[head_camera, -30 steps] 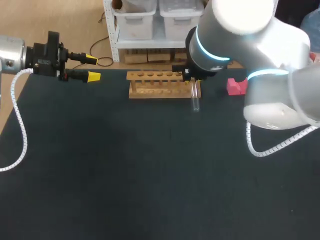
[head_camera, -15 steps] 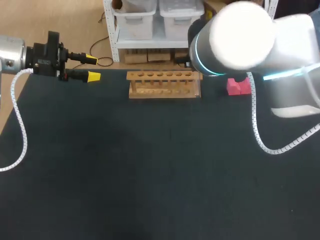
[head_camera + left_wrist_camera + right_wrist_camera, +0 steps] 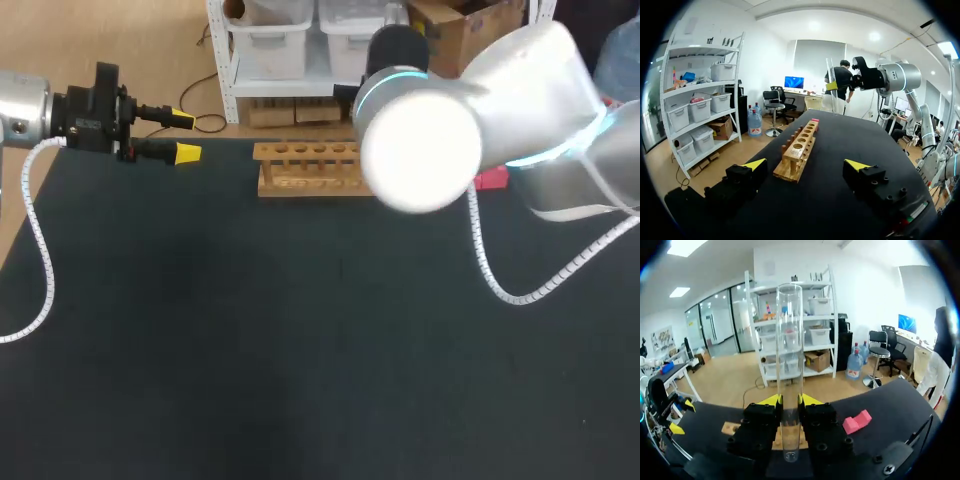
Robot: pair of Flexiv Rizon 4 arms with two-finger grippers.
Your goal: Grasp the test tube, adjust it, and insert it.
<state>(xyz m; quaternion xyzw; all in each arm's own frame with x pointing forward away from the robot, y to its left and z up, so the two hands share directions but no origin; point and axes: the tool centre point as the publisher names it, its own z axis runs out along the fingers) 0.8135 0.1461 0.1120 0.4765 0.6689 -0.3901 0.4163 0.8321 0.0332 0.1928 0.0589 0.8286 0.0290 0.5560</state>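
Our right tool (image 3: 790, 400) grips the test tube (image 3: 790, 340) between both yellow tips, with the glass running across the fingers. In the left wrist view the tube stands upright in the air above the table (image 3: 300, 330), near the end of the wooden rack (image 3: 305, 168) where the pink block (image 3: 857, 421) lies, and it sits in no hole. Our left tool (image 3: 185, 136) is spread wide and holds nothing, near the table's far left edge, apart from the rack
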